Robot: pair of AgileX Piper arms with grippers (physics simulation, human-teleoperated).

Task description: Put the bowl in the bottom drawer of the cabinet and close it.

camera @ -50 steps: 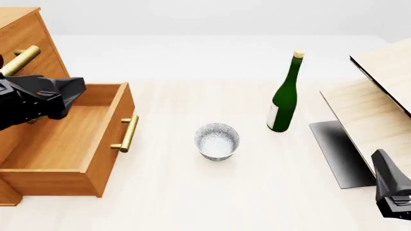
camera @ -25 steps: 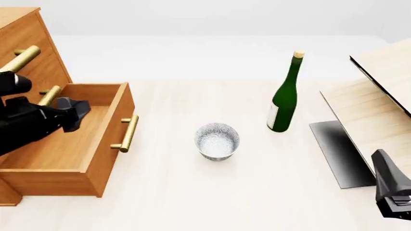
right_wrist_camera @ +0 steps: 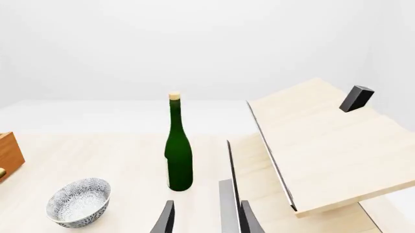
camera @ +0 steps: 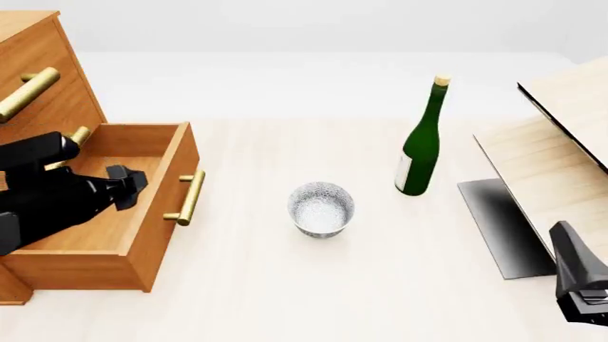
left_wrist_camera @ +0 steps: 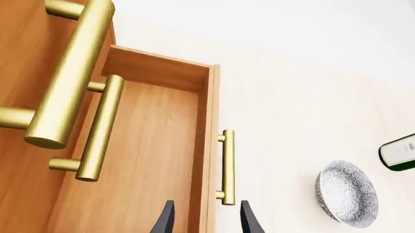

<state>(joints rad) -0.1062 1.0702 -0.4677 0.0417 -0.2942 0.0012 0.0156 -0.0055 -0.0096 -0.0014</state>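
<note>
Bowl (camera: 321, 208) upright beside open bottom drawer (camera: 142, 214)

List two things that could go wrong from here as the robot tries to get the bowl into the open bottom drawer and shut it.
1. The left gripper hangs over the open bottom drawer; swinging toward the bowl, it could catch the drawer's front panel or brass handle.
2. The green bottle stands upright close to the bowl; a reach from the right gripper could tip it.

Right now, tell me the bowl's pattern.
White with fine grey speckling; the bowl shows best in the wrist views.
</note>
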